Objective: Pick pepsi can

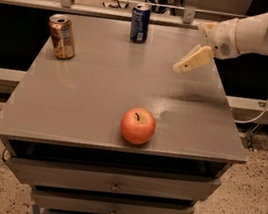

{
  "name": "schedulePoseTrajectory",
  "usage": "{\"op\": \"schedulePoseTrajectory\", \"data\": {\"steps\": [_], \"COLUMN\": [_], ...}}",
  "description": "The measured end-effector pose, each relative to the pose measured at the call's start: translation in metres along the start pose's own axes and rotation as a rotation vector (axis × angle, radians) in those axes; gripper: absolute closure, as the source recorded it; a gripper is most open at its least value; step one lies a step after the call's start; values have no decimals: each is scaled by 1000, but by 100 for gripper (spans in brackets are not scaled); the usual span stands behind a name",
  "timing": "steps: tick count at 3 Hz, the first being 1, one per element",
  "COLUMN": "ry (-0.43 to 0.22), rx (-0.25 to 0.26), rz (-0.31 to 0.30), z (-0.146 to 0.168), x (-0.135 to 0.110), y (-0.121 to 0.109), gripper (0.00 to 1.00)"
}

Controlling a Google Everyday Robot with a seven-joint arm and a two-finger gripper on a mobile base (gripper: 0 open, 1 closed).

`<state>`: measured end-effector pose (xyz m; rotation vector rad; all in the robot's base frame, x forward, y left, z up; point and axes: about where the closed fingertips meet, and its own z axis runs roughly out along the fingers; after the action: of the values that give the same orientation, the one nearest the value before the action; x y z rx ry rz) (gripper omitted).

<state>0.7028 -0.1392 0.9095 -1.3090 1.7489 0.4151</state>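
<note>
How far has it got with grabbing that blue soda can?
Barely started. Nothing looks done: the small dark blue pepsi can stands untouched at the far edge of the grey table. In hand: the tan claw hovers over the table's right side, well apart from the can. Left: reaching it, gripping and lifting.

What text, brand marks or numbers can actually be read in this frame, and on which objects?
No text is legible.
pepsi can: white markings on its side, too blurred to read.
gold-brown can: label too blurred to read.
apple, table and the hand, which hovers above the table's far right part, right of the pepsi can: no lettering visible.
</note>
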Motion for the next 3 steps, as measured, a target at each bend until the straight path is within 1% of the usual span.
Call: {"op": "schedulePoseTrajectory", "data": {"steps": [1,2,3], "ry": [-82,-169,-219], "rx": [77,136,149], "rz": [-19,-17,37], "z": [34,65,99], "x": [-15,-32,-36], "y": [-37,-79,-104], "gripper": [0,0,0]}}
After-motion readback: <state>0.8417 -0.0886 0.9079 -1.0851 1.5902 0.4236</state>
